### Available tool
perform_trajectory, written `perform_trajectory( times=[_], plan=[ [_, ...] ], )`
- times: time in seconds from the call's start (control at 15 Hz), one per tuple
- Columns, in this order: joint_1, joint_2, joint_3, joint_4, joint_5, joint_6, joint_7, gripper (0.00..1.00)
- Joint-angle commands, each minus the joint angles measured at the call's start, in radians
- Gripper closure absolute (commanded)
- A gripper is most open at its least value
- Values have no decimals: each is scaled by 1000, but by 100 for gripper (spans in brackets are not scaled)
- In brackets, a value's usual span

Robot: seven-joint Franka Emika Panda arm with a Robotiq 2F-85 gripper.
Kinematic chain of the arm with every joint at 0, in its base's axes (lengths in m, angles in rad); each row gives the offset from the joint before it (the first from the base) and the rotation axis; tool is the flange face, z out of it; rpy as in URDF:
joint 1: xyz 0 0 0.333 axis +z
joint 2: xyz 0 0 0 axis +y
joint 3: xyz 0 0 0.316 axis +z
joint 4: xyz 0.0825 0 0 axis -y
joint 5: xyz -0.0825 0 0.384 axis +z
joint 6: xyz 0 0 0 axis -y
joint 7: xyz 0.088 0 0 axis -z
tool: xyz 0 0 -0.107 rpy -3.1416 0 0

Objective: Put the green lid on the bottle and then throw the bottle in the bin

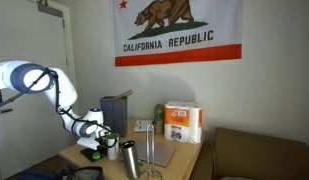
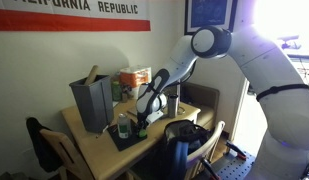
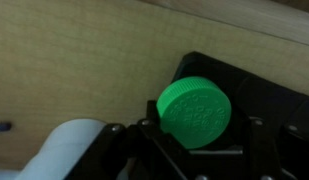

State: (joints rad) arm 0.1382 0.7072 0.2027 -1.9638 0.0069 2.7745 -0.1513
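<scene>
In the wrist view the green lid (image 3: 194, 112), a round ribbed cap, sits tilted between the jaws of my gripper (image 3: 199, 135), which is closing on it. Under it are the black mat (image 3: 264, 85) and the wooden table top (image 3: 74, 60). In both exterior views the gripper (image 1: 94, 143) (image 2: 142, 119) is low over the table's near end. A small dark-green bottle (image 2: 123, 128) seems to stand at the back of the table; it is too small to make out well. The dark grey-blue bin (image 1: 116, 109) (image 2: 91, 103) stands on the table behind.
A white-and-orange paper-towel pack (image 1: 182, 122) (image 2: 134, 77) stands at the table's back. A steel tumbler (image 1: 129, 158) and a wire stand (image 1: 152, 148) are near the gripper. A white rounded object (image 3: 64, 150) lies at the wrist view's lower left. Chairs surround the table.
</scene>
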Motion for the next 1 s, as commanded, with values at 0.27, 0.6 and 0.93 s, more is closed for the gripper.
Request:
perform_trajectory(
  times=[0.27,0.6,0.93],
  plan=[
    [30,-69,-28,66,-39,-221,24,58],
    [50,-164,-16,134,-54,-465,20,58],
    [61,-250,-4,189,-35,-555,13,58]
  ],
)
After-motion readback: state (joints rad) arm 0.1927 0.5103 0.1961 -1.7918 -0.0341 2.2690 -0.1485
